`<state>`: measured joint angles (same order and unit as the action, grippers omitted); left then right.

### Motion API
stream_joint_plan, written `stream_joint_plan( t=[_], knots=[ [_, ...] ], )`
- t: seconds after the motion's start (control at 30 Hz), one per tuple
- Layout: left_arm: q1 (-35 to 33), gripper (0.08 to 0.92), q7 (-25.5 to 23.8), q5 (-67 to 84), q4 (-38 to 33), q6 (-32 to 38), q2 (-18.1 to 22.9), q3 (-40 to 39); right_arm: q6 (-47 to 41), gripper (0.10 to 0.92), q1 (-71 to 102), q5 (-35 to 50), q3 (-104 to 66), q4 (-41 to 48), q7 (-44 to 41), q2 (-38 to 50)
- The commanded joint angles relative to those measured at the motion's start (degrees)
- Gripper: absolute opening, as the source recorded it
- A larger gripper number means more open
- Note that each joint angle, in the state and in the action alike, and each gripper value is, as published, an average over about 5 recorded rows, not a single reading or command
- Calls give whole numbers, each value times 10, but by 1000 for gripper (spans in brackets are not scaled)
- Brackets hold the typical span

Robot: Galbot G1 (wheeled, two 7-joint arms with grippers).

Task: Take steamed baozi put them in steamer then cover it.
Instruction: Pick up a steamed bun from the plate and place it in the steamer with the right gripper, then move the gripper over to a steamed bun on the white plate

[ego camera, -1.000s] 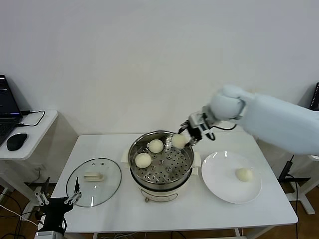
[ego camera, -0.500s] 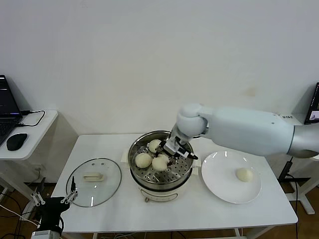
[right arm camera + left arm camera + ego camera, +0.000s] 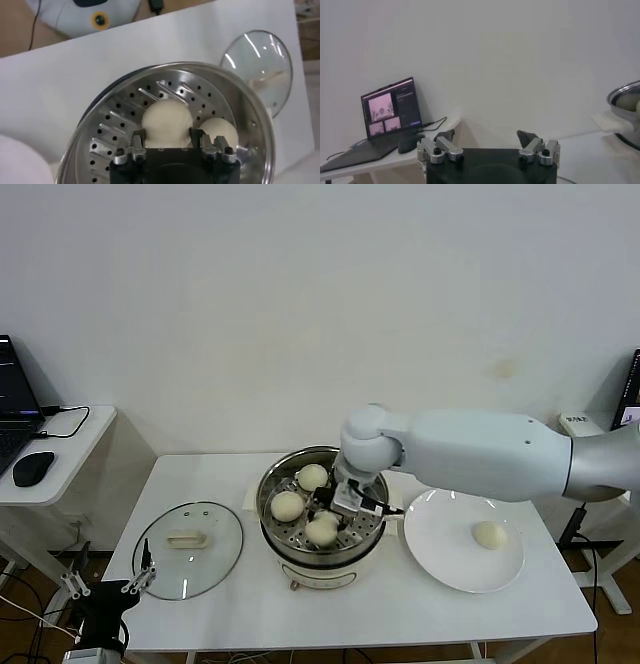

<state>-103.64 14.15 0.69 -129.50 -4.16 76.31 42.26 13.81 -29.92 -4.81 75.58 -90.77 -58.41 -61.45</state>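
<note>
Third baozi being set down in the steamer.
The right claw [image 3: 167, 142] is lowered into the steamer [image 3: 322, 516], opening to release a baozi [image 3: 322, 529] beside two others. One baozi [image 3: 489, 534] is left on the plate [image 3: 445, 556]; the cover [image 3: 188, 537] lies on the table [image 3: 230, 614]. The left claw [image 3: 488, 147] is parked, spread wide.

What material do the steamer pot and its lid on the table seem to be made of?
The steamer pot looks like polished stainless steel: mirror-bright rim, perforated tray. The lid seems clear glass, the table showing through, with a metal rim and probably plastic cream handle. The right pincer is releasing a baozi inside the pot.
</note>
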Motion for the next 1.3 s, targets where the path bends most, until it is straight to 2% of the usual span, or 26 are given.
stream_joint_plan(
  t=[0.03, 0.23, 0.33, 0.57, 0.77, 1.03, 1.3],
  knots=[
    [0, 823, 0, -1, 1, 1, 0, 0, 29, 629, 2, -18, 2, -4, 4, 1],
    [1, 823, 0, 0, 0, 1, -4, 3, 20, 783, -11, -16, -32, -1, 0, 32],
    [1, 823, 0, 0, -1, 1, -7, 6, -7, 817, -19, 3, -67, 1, -10, 60],
    [2, 823, -2, 0, -2, 1, -16, 6, -142, 823, -33, 95, -125, -6, -54, 163],
    [7, 823, -3, -1, -2, 0, -24, -4, -264, 823, 16, 97, -163, -18, -58, 294],
    [17, 823, -5, -2, 3, -1, -35, -17, -241, 823, 189, 14, -280, 8, -62, 405],
    [13, 823, -5, -4, 9, 0, -39, -22, -224, 823, 415, -55, -467, 52, -55, 415]
  ],
)
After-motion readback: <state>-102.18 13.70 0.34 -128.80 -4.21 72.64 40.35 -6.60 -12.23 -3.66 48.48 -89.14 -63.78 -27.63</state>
